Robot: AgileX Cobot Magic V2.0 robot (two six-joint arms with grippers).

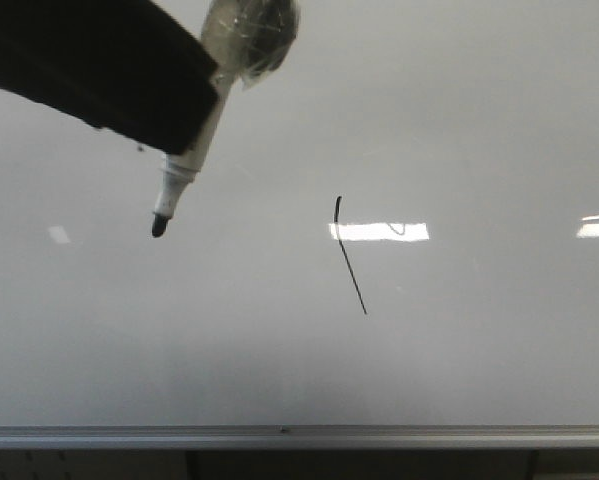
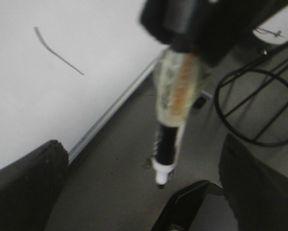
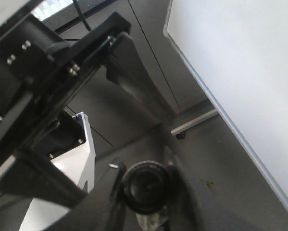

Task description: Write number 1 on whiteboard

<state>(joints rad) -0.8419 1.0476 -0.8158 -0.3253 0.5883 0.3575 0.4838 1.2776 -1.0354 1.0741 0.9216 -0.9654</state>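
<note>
My right end effector (image 1: 184, 130) clenched on taped white marker (image 1: 184, 170), tip off glossy white whiteboard (image 1: 479, 340). Thin black slanted number 1 (image 1: 350, 255) at marker's 4 o'clock. Left end effector: open.

Marker (image 1: 184, 170) barrel under dark housing; whiteboard (image 1: 479, 120) edge-cropped; wrist views blurred.

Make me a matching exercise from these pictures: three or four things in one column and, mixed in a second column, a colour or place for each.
Things:
1. number 1
2. marker tip
3. aluminium rail
4. light reflection

Descriptions:
A. silver, along the whiteboard's lower edge
B. bright white rectangle
C. thin slanted black stroke
D. dark, left of the stroke in the front view

Pairs: 1-C, 2-D, 3-A, 4-B
</note>
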